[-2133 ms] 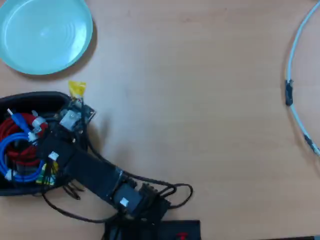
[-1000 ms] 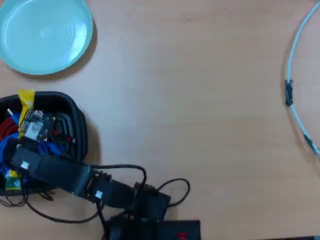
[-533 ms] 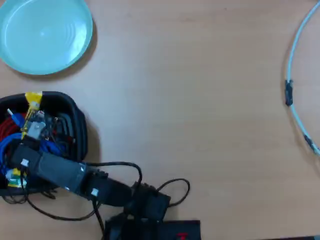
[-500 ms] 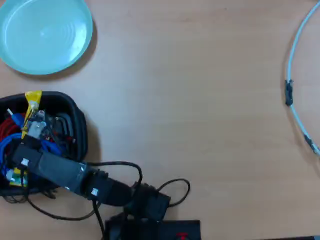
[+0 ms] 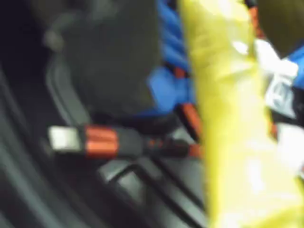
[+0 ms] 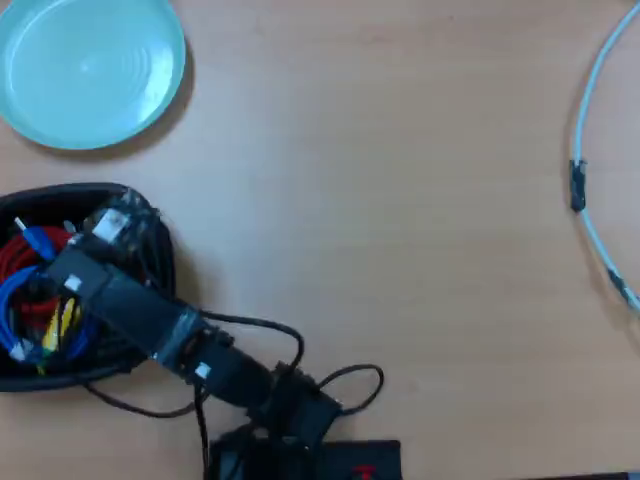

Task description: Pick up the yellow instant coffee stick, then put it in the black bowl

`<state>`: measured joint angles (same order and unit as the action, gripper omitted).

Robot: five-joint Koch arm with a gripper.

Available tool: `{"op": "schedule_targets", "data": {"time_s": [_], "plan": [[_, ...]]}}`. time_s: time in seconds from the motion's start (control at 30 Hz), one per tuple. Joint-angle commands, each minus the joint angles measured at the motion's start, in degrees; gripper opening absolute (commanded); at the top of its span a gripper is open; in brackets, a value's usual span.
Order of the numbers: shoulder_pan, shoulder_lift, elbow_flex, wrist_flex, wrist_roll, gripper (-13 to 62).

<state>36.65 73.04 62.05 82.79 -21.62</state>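
The yellow instant coffee stick fills the right side of the blurred wrist view, running top to bottom over the cables in the black bowl. In the overhead view a strip of yellow shows among the cables, partly under the arm. The black bowl sits at the left edge of the table. My gripper hangs over the bowl. Its jaws show at the top of the wrist view, either side of the stick, but I cannot tell whether they hold the stick.
The bowl holds red and blue cables and a black-and-orange USB plug. A round light-teal plate lies at the top left. A pale cable curves along the right edge. The arm's base stands at the bottom.
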Motion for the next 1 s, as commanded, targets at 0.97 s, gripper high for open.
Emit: {"op": "schedule_targets", "data": {"time_s": [0.97], "plan": [[51.5,26.2,49.7,-35.0,12.6,30.1]]}}
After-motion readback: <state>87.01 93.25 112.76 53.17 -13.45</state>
